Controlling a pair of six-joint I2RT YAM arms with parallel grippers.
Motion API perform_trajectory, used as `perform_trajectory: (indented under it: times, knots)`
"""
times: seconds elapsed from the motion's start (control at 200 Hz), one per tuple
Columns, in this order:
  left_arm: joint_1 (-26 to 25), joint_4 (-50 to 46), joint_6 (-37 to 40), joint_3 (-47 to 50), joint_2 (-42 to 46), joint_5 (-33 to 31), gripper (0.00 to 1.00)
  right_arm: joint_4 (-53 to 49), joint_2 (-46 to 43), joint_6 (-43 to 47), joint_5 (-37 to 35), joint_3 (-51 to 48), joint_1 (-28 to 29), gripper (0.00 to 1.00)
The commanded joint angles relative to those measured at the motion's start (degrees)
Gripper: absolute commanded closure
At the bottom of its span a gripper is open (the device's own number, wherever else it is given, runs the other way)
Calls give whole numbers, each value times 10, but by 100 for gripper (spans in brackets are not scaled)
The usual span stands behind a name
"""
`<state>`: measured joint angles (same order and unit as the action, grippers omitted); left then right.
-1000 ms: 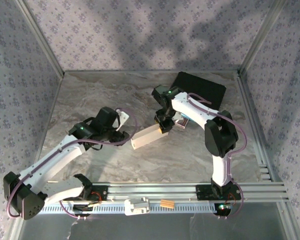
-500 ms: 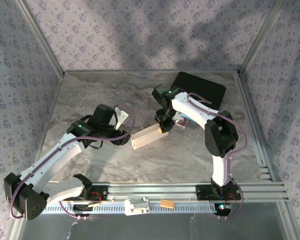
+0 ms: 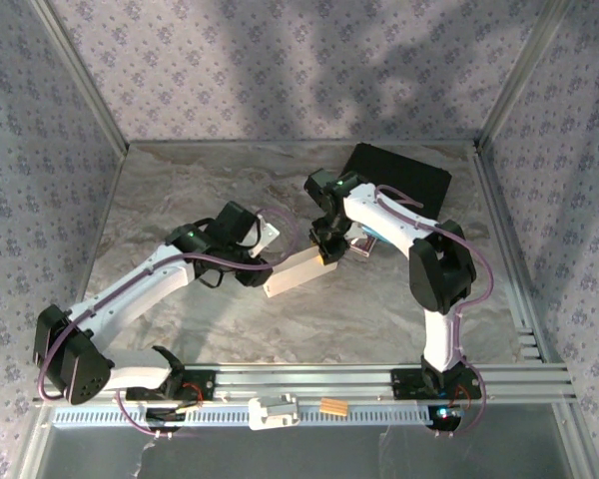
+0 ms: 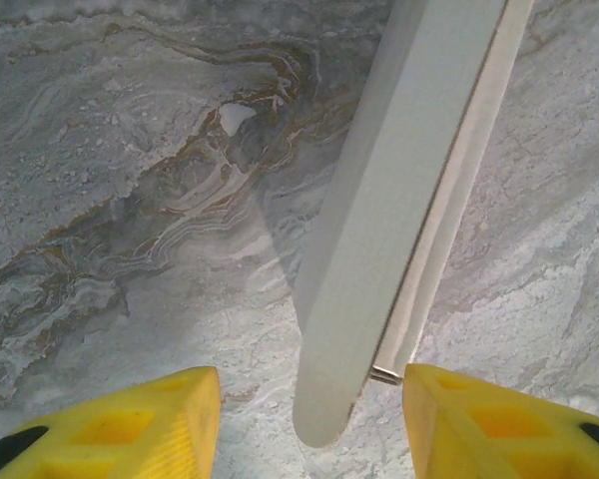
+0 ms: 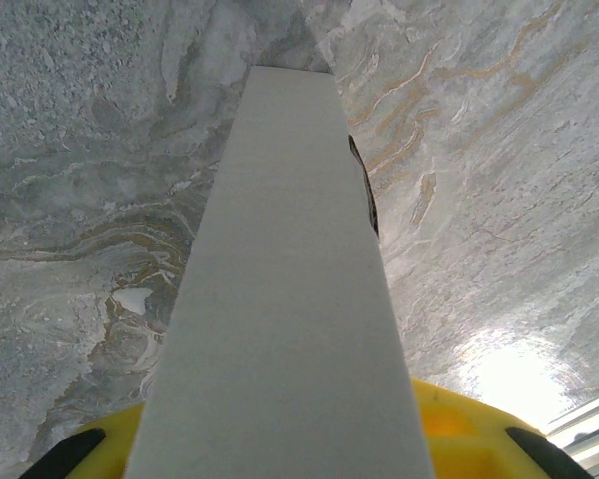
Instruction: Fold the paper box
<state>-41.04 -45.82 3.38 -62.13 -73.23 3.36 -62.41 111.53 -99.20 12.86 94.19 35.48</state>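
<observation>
spanning mid-table over the grey marbled table (image 3: 180,190), the plain white thin-cardboard paper box (image 3: 295,272) looks long and raised, an end flap still open; right gripper (image 3: 326,256) clamps one end, left gripper (image 3: 260,273) straddles the other, jaws apart.

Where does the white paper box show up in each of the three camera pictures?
Top external: the paper box lies near the picture's centre, slanting up to the right.
Left wrist: the paper box is right of centre, slanting from the top edge down almost to the bottom.
Right wrist: the paper box is a long white strip up the middle from the bottom edge.
Shared landmark: the grey marbled tabletop beneath it.
</observation>
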Motion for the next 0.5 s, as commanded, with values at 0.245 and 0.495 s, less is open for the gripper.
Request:
perform_trajectory:
  times: [0.245,0.495]
  knots:
    - [2,-26,5,1,6,-16,60,-24,13,-1,-7,15,-6,70]
    - [9,-23,9,-8,-13,3,67,-24,12,-1,-5,13,-6,71]
